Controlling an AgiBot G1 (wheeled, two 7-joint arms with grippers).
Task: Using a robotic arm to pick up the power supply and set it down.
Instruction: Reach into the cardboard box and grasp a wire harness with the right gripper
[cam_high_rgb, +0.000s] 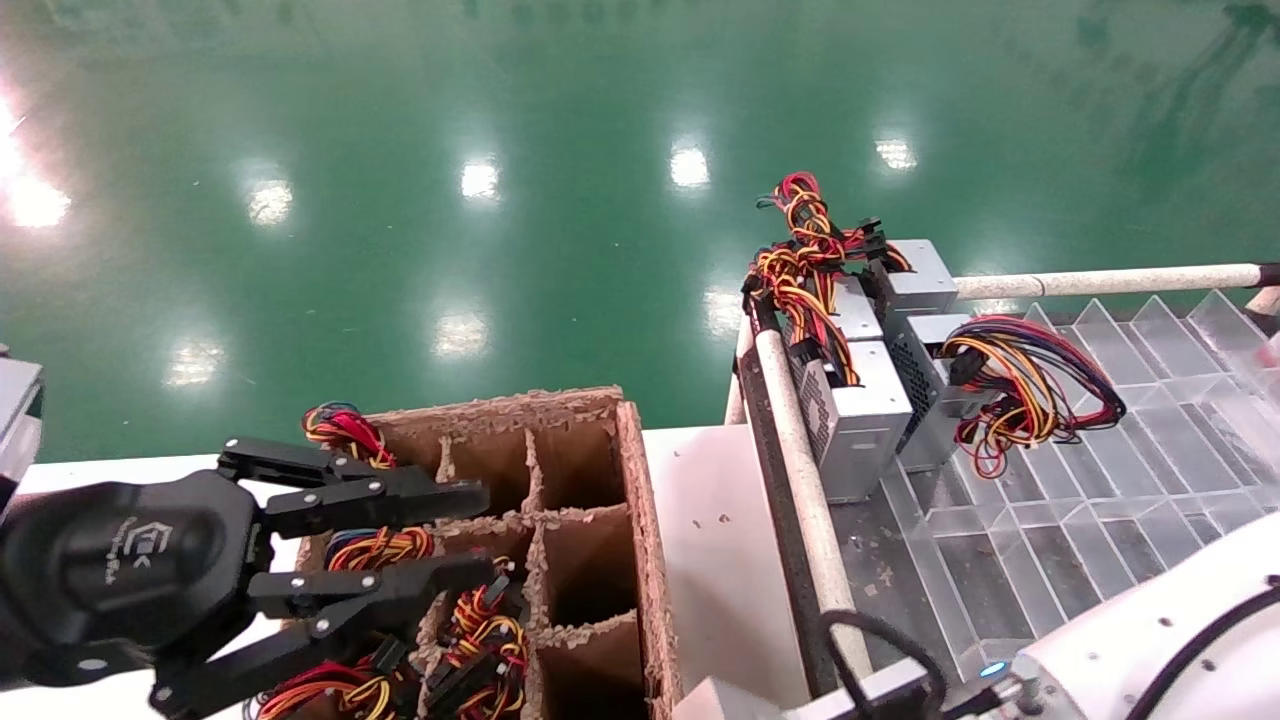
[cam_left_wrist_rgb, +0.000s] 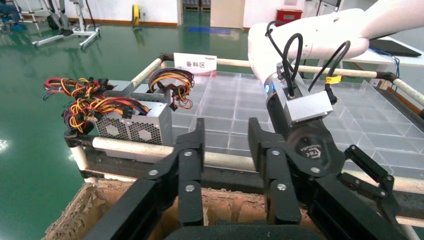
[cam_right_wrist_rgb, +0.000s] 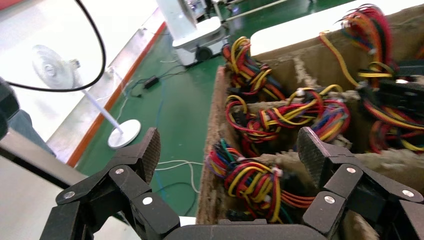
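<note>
We see the black left gripper with its white logo held over the brown cardboard divider box, its black linked fingers spread apart and holding nothing. Several of the box's cells are stuffed with bundles of red, yellow and black wires, while the cells nearer the white table top show only bare cardboard. The right gripper sits at the near right, its white tubular arm with black cable low in the head view; in its own wrist view its fingers stand wide open with the wire-filled box beyond them. The silver-grey metal power supply with perforated vents stands at the corner of the clear plastic grid tray, just beside the white padded rail, touching neither gripper. Beside it stands a like box with a long purple-red-yellow wire loop
</note>
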